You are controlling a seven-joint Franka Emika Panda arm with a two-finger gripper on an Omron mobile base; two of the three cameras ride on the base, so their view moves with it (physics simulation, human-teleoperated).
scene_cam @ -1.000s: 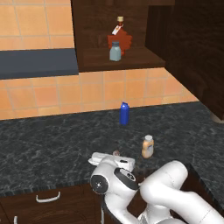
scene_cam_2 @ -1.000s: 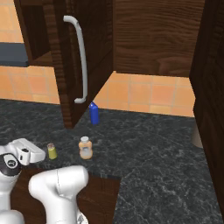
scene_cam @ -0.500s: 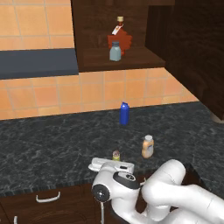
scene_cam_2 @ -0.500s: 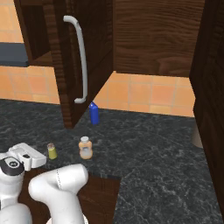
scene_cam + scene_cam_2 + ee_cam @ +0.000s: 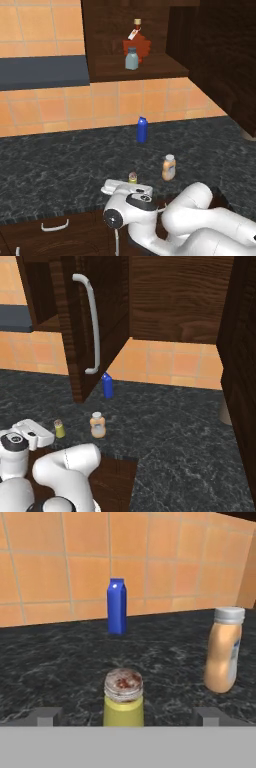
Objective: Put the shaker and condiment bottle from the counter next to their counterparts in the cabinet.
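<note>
Since the earlier frames we have brought the pincer (image 5: 128,718) down and slightly back, so its tips now stand wide apart on either side of the shaker (image 5: 123,698), closed on nothing. We judge this shaker light, rigid and smooth-sided, easy to tip if one tip touches first, so we would take it around the yellow-green body below the speckled top. Going left to right in the hand view: the blue bottle (image 5: 117,606) stands well behind near the tiled wall, then the shaker between our tips, then the condiment bottle (image 5: 223,649) near on the right, clear of the closing path. Up in the cabinet (image 5: 150,70) wait the grey-blue shaker (image 5: 132,59) and red leaf bottle (image 5: 137,44); its open door (image 5: 75,326) overhangs the lift path.
</note>
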